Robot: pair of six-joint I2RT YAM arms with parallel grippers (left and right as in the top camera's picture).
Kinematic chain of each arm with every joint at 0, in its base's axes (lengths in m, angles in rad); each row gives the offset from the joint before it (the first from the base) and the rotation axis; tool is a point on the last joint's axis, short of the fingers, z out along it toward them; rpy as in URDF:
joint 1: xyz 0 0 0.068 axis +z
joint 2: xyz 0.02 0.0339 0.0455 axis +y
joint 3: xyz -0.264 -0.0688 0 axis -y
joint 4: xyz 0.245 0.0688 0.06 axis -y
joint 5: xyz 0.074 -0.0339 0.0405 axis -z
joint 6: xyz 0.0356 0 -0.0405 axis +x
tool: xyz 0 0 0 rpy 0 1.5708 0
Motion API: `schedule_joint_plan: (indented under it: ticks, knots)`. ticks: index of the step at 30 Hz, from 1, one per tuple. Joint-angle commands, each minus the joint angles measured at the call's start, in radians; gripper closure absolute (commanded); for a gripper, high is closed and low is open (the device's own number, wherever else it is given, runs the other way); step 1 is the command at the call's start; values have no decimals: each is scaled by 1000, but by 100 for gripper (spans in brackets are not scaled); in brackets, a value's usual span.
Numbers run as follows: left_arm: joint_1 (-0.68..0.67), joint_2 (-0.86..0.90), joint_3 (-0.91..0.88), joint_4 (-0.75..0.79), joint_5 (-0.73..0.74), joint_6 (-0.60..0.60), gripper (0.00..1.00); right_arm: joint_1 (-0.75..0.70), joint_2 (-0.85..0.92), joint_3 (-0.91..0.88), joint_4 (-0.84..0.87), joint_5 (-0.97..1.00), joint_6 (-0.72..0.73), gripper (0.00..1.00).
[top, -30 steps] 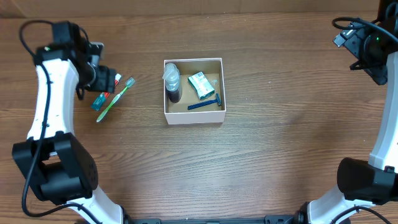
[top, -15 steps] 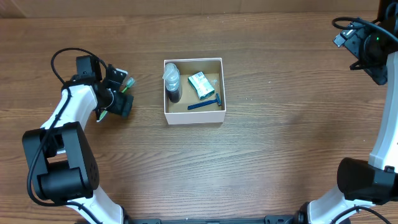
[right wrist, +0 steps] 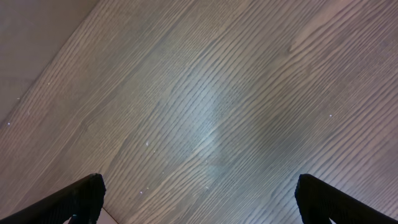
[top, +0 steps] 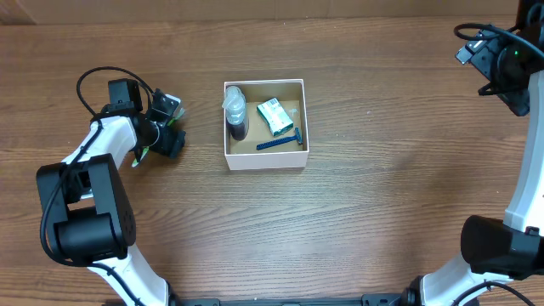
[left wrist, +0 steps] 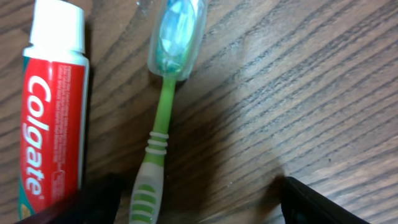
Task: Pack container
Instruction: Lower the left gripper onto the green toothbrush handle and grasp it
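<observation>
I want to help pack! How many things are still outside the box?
2: a toothpaste tube and a green toothbrush, side by side on the table under the left tool. The arm may hide others.

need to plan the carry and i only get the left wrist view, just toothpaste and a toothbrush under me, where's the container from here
Observer: The container sits mid-table, on the robot's right of the left tool and apart from it.
Operator: any room left in it
Observer: Some. A bottle is against its left wall, with a green-and-white packet and a blue razor beside it, and brown floor shows between them.
Operator: right arm in my way
Observer: No. The right tool is open over bare wood, far off to the right of the container.
</observation>
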Motion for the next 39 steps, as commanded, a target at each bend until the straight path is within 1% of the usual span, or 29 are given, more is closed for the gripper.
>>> schedule_joint_plan:
  ticks: [1, 3, 5, 6, 9, 11, 20, 22, 25, 27, 28, 29, 31, 32, 33, 39]
  knots:
    - [-7, 22, -9, 16, 26, 19, 35, -2, -13, 6, 4, 8, 4, 0]
    - [-7, 22, -9, 12, 26, 19, 55, -2, -13, 6, 4, 8, 4, 0]
    - [-7, 22, -9, 7, 26, 19, 80, -2, -13, 6, 4, 8, 4, 0]
    - [-7, 22, -9, 2, 27, 18, 84, -2, -13, 6, 4, 8, 4, 0]
    - [-7, 22, -9, -16, 28, 0, 88, -2, -13, 6, 4, 8, 4, 0]
    - [-7, 22, -9, -22, 28, -19, 96, -2, -13, 6, 4, 8, 4, 0]
    - [-7, 22, -9, -57, 28, -38, 96, -2, -13, 6, 4, 8, 4, 0]
    - [-7, 22, -9, -57, 28, -38, 78, -2, -13, 6, 4, 8, 4, 0]
    - [-7, 22, -9, -57, 18, -38, 75, -2, -13, 6, 4, 8, 4, 0]
    - [-7, 23, -10, -56, 16, -37, 72, -2, -13, 6, 4, 8, 4, 0]
    - [-7, 24, -10, -56, 16, -37, 72, -2, -13, 6, 4, 8, 4, 0]
    - [-7, 26, -10, -56, 11, -37, 77, -2, -13, 6, 4, 8, 4, 0]
    - [-7, 35, -10, -58, -14, -37, 92, -2, -13, 6, 4, 8, 4, 0]
    - [-7, 47, -10, -60, -14, -37, 94, -2, -13, 6, 4, 8, 4, 0]
    - [-7, 56, -10, -61, -14, -37, 96, -2, -13, 6, 4, 8, 4, 0]
    - [-7, 83, -3, -60, -17, -38, 96, -2, -13, 6, 4, 8, 4, 0]
